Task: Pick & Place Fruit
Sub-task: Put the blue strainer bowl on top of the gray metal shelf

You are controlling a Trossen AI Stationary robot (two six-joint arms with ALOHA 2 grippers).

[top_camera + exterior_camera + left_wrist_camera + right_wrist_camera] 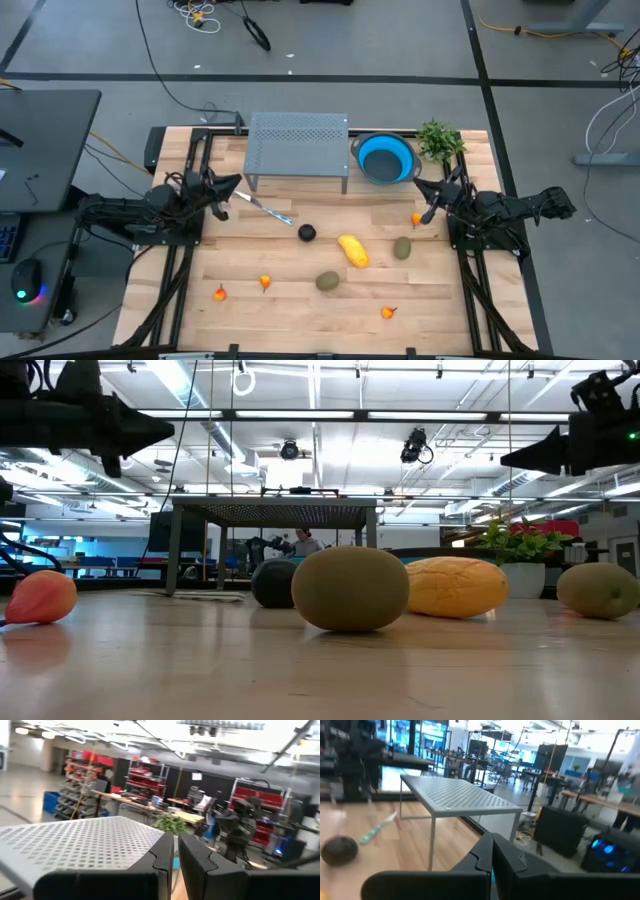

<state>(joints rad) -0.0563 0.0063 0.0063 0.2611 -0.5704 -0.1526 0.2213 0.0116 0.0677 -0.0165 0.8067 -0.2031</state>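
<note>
Two arms wait at the edges of a wooden worktop (pixel 300 300), so no fruit has been picked up yet. The left hand (pixel 232 186) sits at nine o'clock, fingers closed on nothing; the right hand (pixel 428 214) at three o'clock is likewise shut and empty. Fruit lies loose across the middle and near side: a yellow oblong fruit (pixel 352 250) at centre, a dark ball (pixel 307 233) just toward ten o'clock of it, one olive oval (pixel 401 248) at its three o'clock, another olive oval (pixel 328 282) toward seven o'clock, and tiny orange pieces (pixel 265 283) scattered around. A perforated metal shelf (pixel 297 145) and a blue bowl (pixel 385 158) stand at twelve o'clock, with a leafy plant (pixel 439 140) beside the bowl and a blue-handled knife (pixel 268 209) near the shelf. The next move probably calls for one hand to open and descend over a fruit. Beyond lies a workshop with racks and ceiling lights.
</note>
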